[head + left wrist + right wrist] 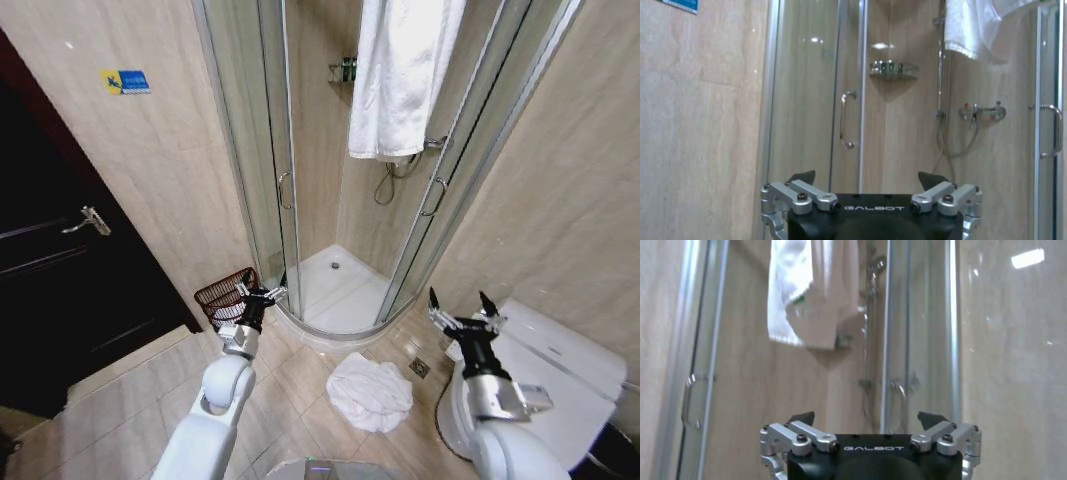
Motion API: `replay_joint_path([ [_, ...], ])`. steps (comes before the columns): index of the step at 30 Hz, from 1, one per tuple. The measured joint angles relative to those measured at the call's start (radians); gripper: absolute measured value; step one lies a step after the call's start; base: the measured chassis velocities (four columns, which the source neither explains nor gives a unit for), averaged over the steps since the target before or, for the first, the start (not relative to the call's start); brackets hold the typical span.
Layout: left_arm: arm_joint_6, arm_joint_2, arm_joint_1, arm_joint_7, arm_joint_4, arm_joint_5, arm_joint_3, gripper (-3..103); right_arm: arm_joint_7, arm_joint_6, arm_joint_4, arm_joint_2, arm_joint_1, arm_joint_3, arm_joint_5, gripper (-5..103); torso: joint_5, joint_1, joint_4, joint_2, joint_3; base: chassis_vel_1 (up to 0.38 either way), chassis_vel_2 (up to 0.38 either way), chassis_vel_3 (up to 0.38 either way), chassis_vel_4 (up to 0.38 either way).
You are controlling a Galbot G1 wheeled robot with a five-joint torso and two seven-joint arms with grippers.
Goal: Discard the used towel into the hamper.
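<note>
Head view: the towel (369,391) is a crumpled white heap on the tiled floor, in front of the shower (335,290) base and beside the toilet (560,385). The hamper (224,297) is a dark reddish-brown basket of open slats, standing in the corner by the door (60,270). The left gripper (262,293) is raised, fingers spread and empty; the hamper is just beside it on its outer side, the towel lower and toward the right arm. The right gripper (462,305) is raised over the toilet, fingers spread, empty; the towel lies below it, toward the left arm.

Left wrist view: the left gripper (867,176) stands wide apart, nothing between; shower glass ahead, a hanging towel (970,27) beyond.

Right wrist view: the right gripper (866,416) is likewise wide apart and empty, facing the shower.
</note>
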Motion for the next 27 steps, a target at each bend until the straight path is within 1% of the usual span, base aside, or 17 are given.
replay_joint_path([
  [1,-0.009,-0.005,0.01,-0.003,0.009,0.01,0.0,100,0.004,-0.017,-0.03,-0.039,0.072,-0.012,0.043,100,0.0,0.0,-0.0002,-0.001,0.0,0.0,0.0,0.0,0.0],
  [3,-0.013,-0.006,0.014,-0.005,0.014,0.015,0.0,100,0.01,-0.017,-0.051,-0.056,0.111,-0.019,0.06,100,0.0001,0.0,0.0,-0.001,-0.001,0.0,0.0,0.0,0.0],
  [6,-0.03,-0.013,0.034,-0.019,0.039,0.051,-0.005,100,0.024,0.007,-0.162,-0.141,0.28,-0.065,0.132,100,0.0003,-0.001,-0.0002,-0.004,-0.002,0.0,0.0,0.0,0.0],
  [7,-0.03,-0.013,0.034,-0.019,0.039,0.051,-0.005,100,0.024,0.007,-0.162,-0.141,0.28,-0.065,0.132,100,0.0003,-0.001,-0.0002,-0.004,-0.002,0.0,0.0,0.0,0.0],
  [9,-0.036,-0.014,0.047,-0.024,0.049,0.077,-0.012,100,0.034,0.014,-0.228,-0.204,0.402,-0.114,0.179,100,0.0004,-0.002,-0.0001,-0.006,-0.003,0.0,0.0,0.0,0.0],
  [11,-0.036,-0.013,0.049,-0.025,0.05,0.079,-0.012,100,0.038,0.015,-0.241,-0.217,0.427,-0.126,0.186,100,0.0002,-0.002,0.0002,-0.006,-0.003,0.0,0.0,0.0,0.0],
  [12,-0.033,-0.008,0.055,-0.029,0.055,0.086,-0.013,100,0.06,0.02,-0.284,-0.258,0.513,-0.173,0.198,100,0.0002,-0.003,0.0,-0.007,-0.004,0.0,0.0,0.0,0.0],
  [14,-0.031,0.0,0.062,-0.035,0.063,0.1,-0.014,100,0.087,0.028,-0.348,-0.302,0.644,-0.234,0.199,100,0.0003,-0.004,0.0,-0.009,-0.004,0.0,0.0,0.0,0.0],
  [15,-0.031,0.0,0.062,-0.035,0.063,0.1,-0.014,100,0.087,0.028,-0.348,-0.302,0.644,-0.234,0.199,100,0.0003,-0.004,0.0,-0.009,-0.004,0.0,0.0,0.0,0.0],
  [16,-0.031,0.002,0.068,-0.037,0.065,0.105,-0.014,100,0.096,0.026,-0.371,-0.315,0.709,-0.255,0.196,100,0.0003,-0.004,0.0,-0.009,-0.005,0.0,0.0,0.0,0.0],
  [18,-0.031,0.004,0.074,-0.038,0.065,0.106,-0.014,100,0.119,0.006,-0.392,-0.337,0.803,-0.289,0.196,100,-0.0004,-0.004,0.0002,-0.01,-0.005,0.0,0.0,0.0,0.0],
  [20,-0.031,0.01,0.079,-0.038,0.067,0.106,-0.013,100,0.161,-0.049,-0.405,-0.372,0.916,-0.344,0.219,100,0.0,-0.005,0.0001,-0.011,-0.006,0.0,0.0,0.0,0.0],
  [21,-0.031,0.01,0.079,-0.038,0.067,0.106,-0.013,100,0.161,-0.049,-0.405,-0.372,0.916,-0.344,0.219,100,0.0,-0.005,0.0001,-0.011,-0.006,0.0,0.0,0.0,0.0],
  [23,-0.031,0.012,0.079,-0.038,0.071,0.107,-0.01,100,0.195,-0.083,-0.409,-0.399,0.988,-0.396,0.258,100,0.0002,-0.005,-0.0001,-0.012,-0.006,0.0,0.0,0.0,0.0],
  [25,-0.031,0.013,0.079,-0.036,0.082,0.116,0.0,100,0.233,-0.126,-0.419,-0.437,1.104,-0.464,0.313,100,-0.0001,-0.006,0.0,-0.013,-0.007,0.0,0.0,0.0,0.0],
  [26,-0.031,0.013,0.079,-0.036,0.082,0.116,0.0,100,0.233,-0.126,-0.419,-0.437,1.104,-0.464,0.313,100,-0.0001,-0.006,0.0,-0.013,-0.007,0.0,0.0,0.0,0.0],
  [27,-0.031,0.01,0.079,-0.035,0.086,0.12,0.005,100,0.237,-0.134,-0.428,-0.453,1.154,-0.49,0.325,100,-0.0001,-0.006,0.0,-0.013,-0.007,0.0,0.0,0.0,0.0],
])
